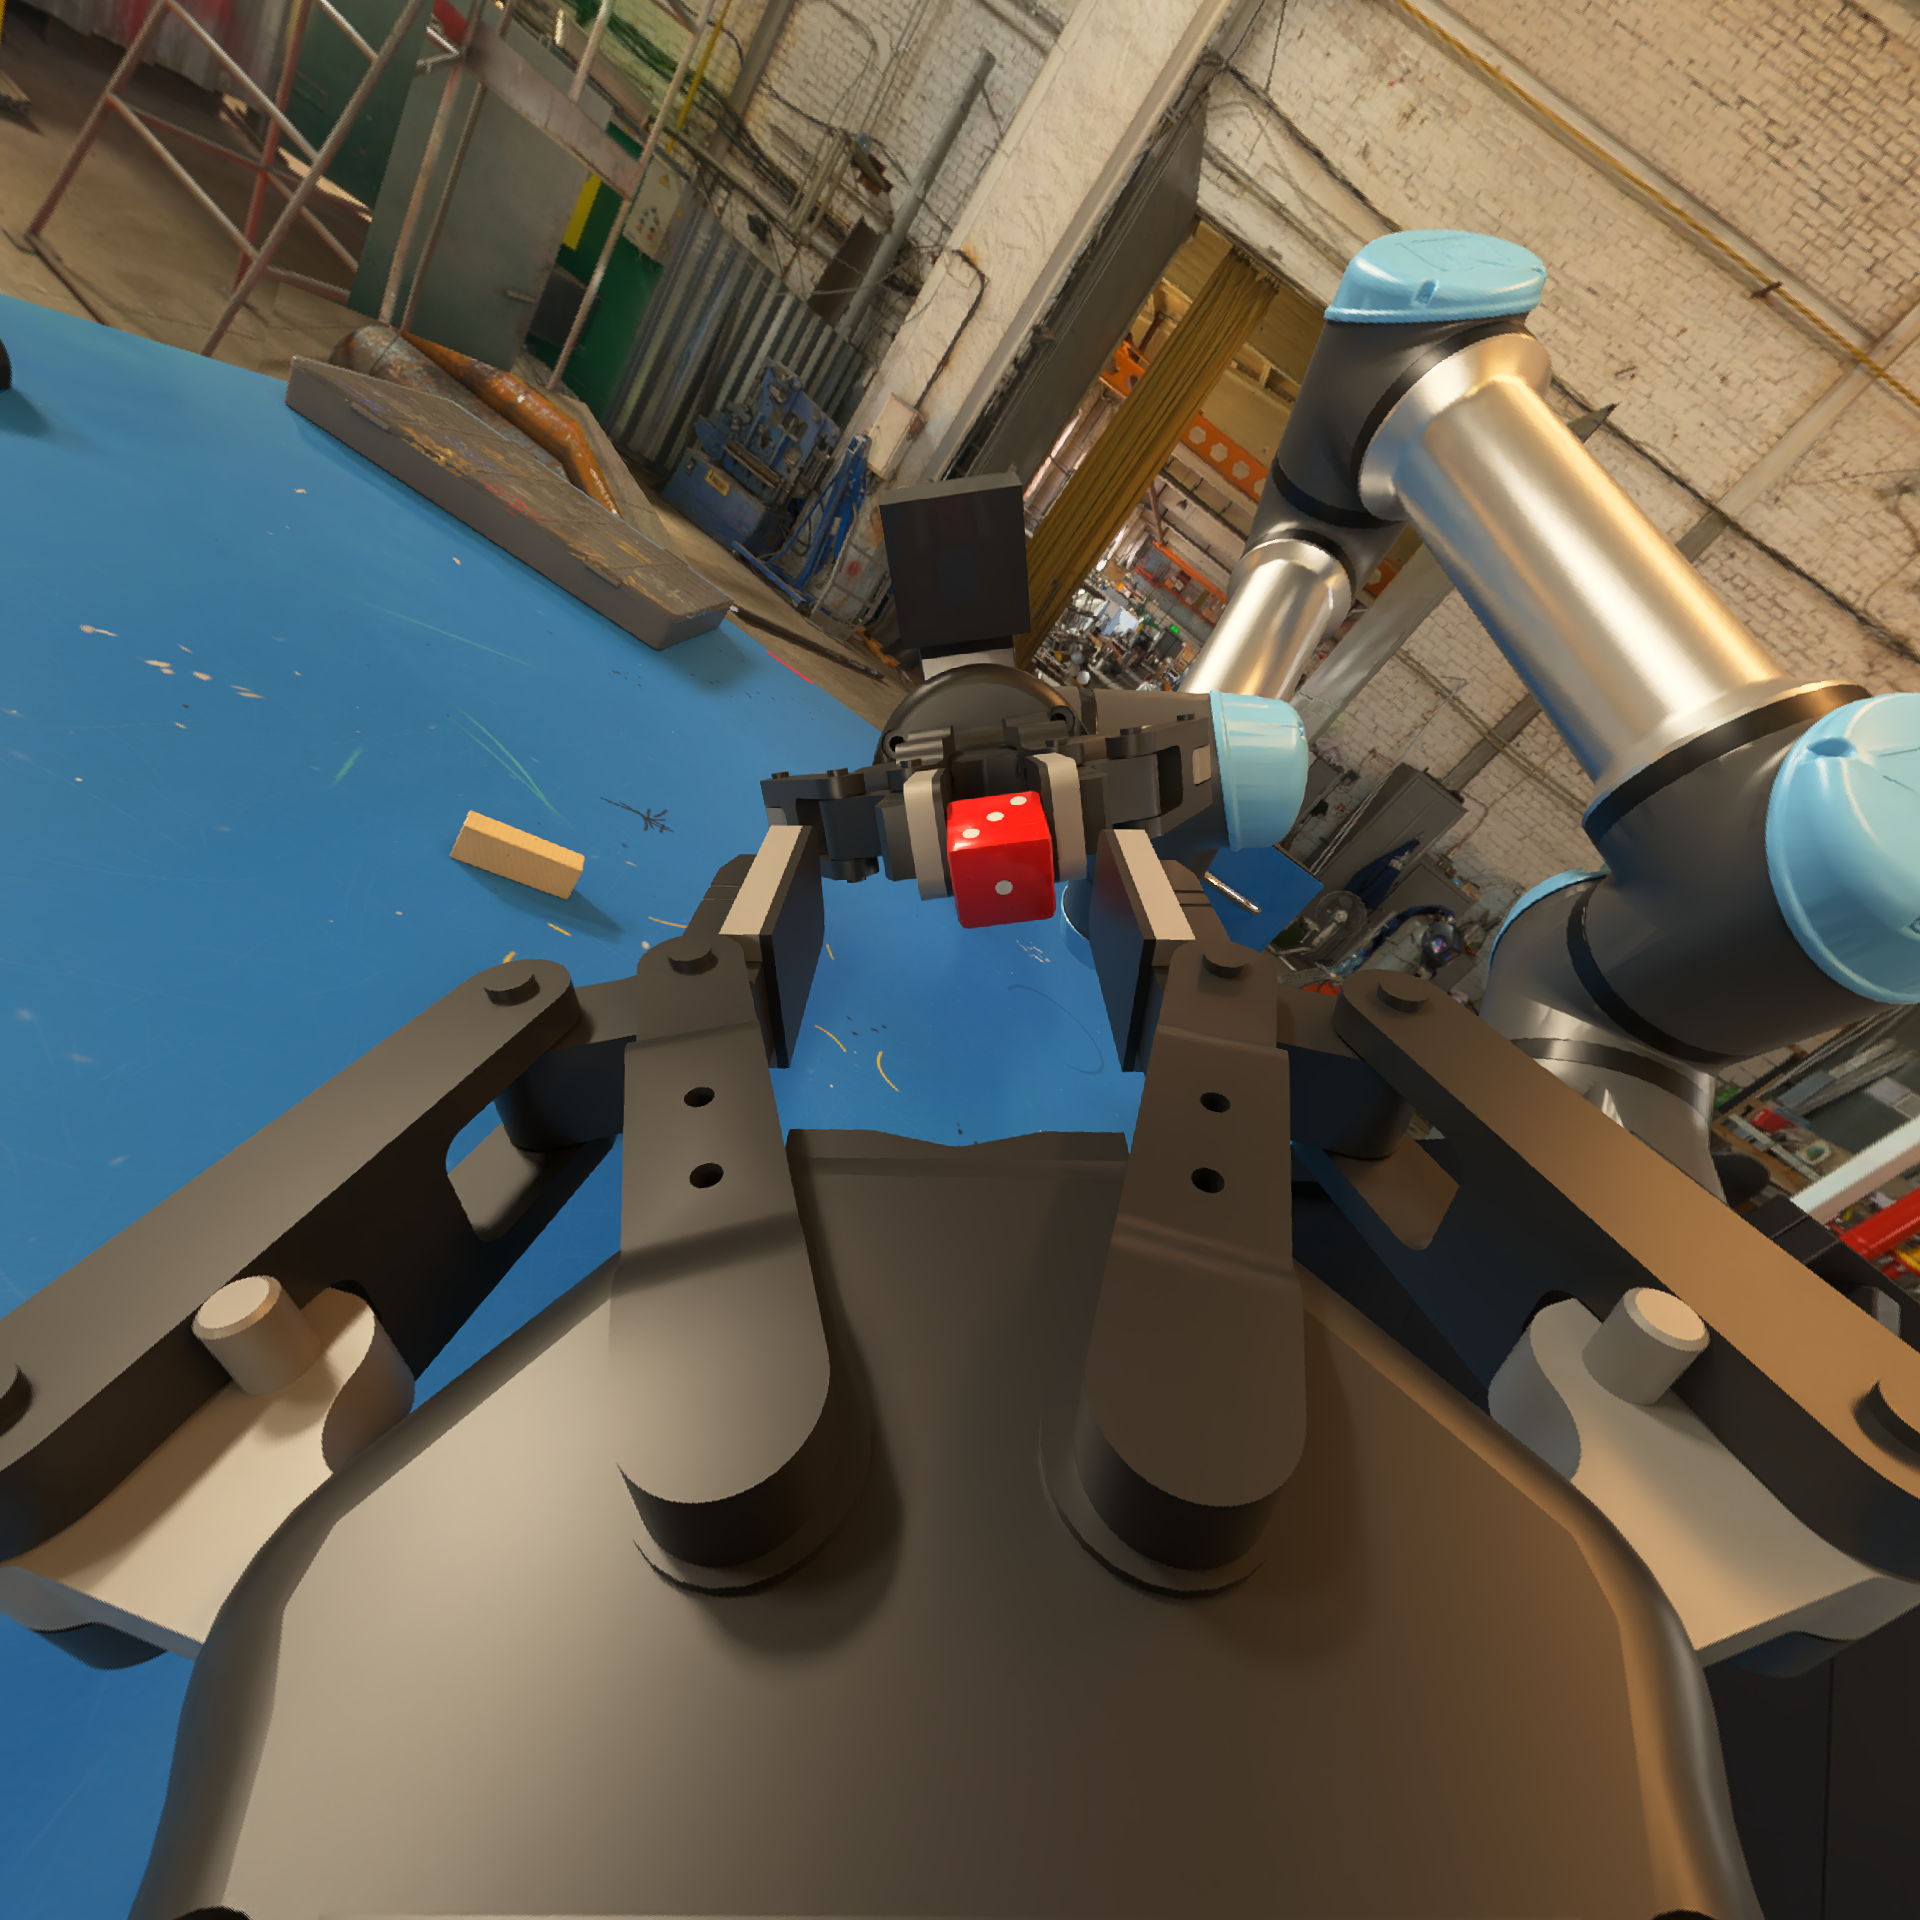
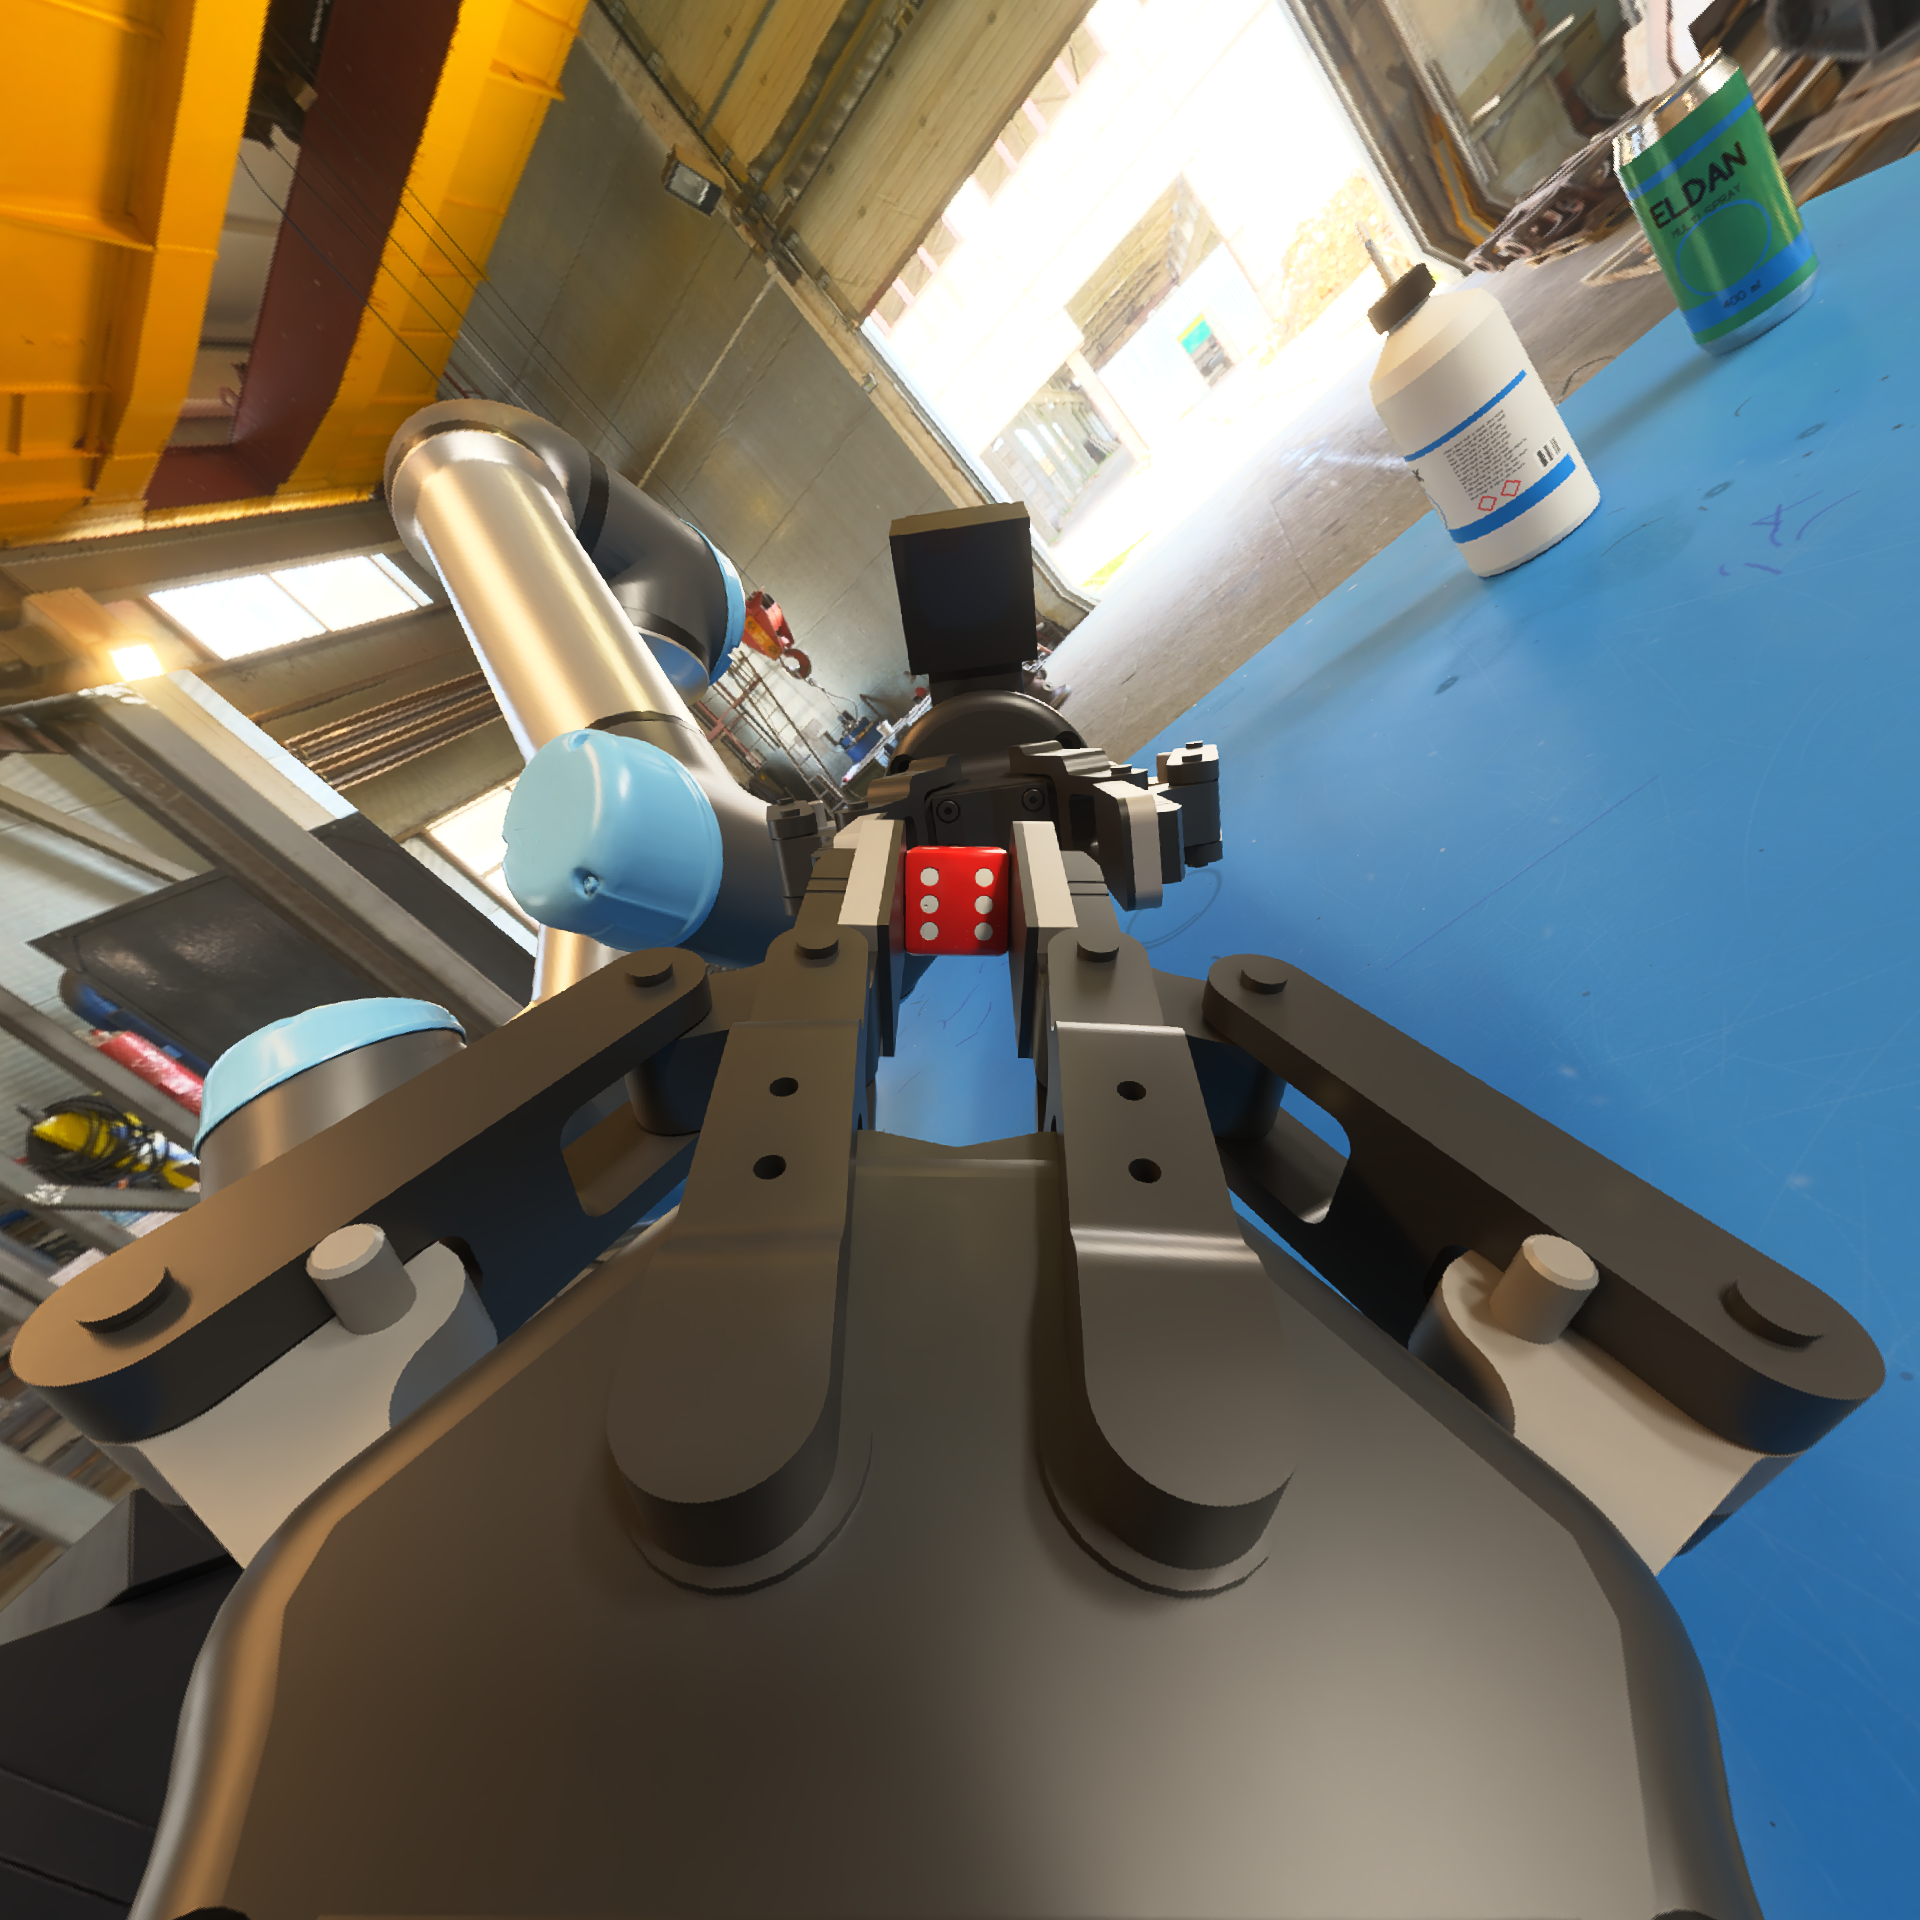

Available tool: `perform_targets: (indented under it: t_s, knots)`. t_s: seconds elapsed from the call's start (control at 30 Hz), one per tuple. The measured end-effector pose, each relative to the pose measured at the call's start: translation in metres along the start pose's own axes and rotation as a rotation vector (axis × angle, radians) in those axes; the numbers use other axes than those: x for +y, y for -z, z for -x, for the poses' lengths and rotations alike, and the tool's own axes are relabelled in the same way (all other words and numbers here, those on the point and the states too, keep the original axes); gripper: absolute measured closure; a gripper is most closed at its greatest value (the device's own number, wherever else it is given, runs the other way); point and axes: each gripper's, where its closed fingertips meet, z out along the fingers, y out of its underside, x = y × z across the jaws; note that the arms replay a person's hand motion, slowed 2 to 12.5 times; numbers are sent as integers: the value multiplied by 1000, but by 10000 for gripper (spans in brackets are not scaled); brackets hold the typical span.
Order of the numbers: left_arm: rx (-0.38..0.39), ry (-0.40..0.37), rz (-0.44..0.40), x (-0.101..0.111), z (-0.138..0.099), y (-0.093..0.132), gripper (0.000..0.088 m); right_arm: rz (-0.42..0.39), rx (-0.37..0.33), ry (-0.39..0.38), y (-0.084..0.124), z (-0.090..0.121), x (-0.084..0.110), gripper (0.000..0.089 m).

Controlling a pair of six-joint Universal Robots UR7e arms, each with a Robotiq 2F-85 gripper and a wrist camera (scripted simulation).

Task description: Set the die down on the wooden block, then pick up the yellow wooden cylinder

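The right gripper [image 2: 954, 902] is clamped on the red die [image 2: 956, 900], its two pads pressed flat against opposite sides, with a six-pip face turned toward the right wrist camera. From the left wrist view the same die [image 1: 1000, 858] shows a three-pip face on top and hangs above the blue table [image 1: 260, 727], clear of its surface. The left gripper [image 1: 961, 894] faces it with its fingers spread wide and nothing between them; the die sits just beyond its fingertips, and how much gap lies between them is hard to judge from this angle. The wooden block [image 1: 516, 853], pale and oblong, lies flat on the table to the left of both grippers, well apart from the die, with open blue surface all around it. A grey slab [image 1: 499, 499] lies along the far table edge behind the block. In the right wrist view a white bottle [image 2: 1481, 421] with a black cap and a blue-banded printed label stands upright, and beyond it a green can [image 2: 1720, 203] with blue stripes and dark lettering stands near the table edge; both are well apart from the grippers, across a broad bare stretch of table. The yellow wooden cylinder is not visible in either view.
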Motion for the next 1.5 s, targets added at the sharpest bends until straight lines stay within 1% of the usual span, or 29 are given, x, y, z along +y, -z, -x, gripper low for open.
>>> perform_targets:
  t_s: [0.33,0.8,1.2,1.5]
  knots:
    - [2,1,-2,0,-1,-1,414,12,15,41,1,1,0,716]
    - [5,0,-4,0,-2,-2,414,13,11,49,2,1,0,716]
    - [6,0,-4,0,-2,-1,414,9,7,36,1,2,0,716]
    - [5,0,-10,-1,-2,-1,413,1,-6,1,1,2,-1,716]
